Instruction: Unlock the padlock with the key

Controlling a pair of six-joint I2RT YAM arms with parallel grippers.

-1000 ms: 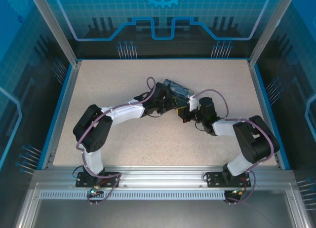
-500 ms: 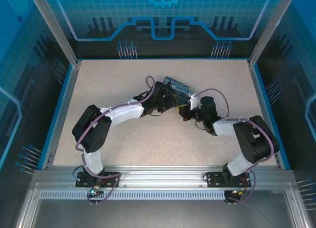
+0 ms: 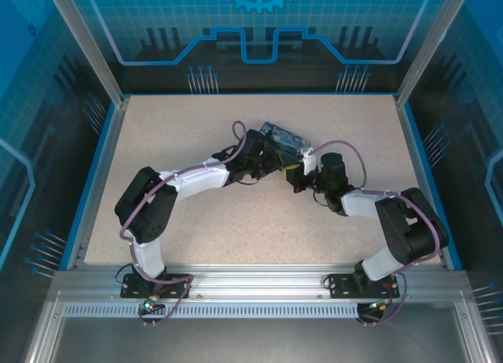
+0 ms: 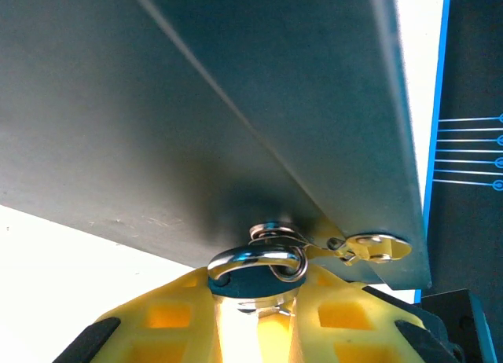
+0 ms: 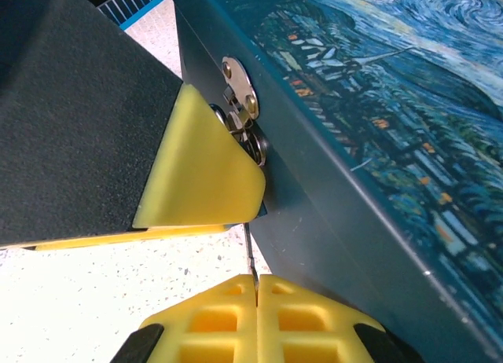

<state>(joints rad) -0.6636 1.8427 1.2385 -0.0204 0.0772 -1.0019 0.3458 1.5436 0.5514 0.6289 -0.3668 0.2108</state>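
Yellow ribbed pads on my left gripper (image 4: pixel 253 300) are clamped on the tiny silvery metal padlock (image 4: pixel 259 261), one pad on each side of its body. Its shackle loops through the small ring on the silvery hasp plate (image 4: pixel 376 246), hard against the dark teal side wall of the blue-and-yellow swirl-painted box (image 5: pixel 377 88).

From above, that box sits near the middle of the speckled beige table (image 3: pixel 173 143). My left arm reaches it from about 8 o'clock and my right from about 4 o'clock.

On the right wrist cam, my left's yellow pad (image 5: pixel 200 170) covers most of the lock, at 10 o'clock from my right gripper (image 5: pixel 257 288). Right's pads are pressed together on the thin dark grey metal key (image 5: pixel 249 253), which pokes out toward 12 o'clock. Its tip goes under the left's pad, so I honestly can't tell if it's in the keyhole.
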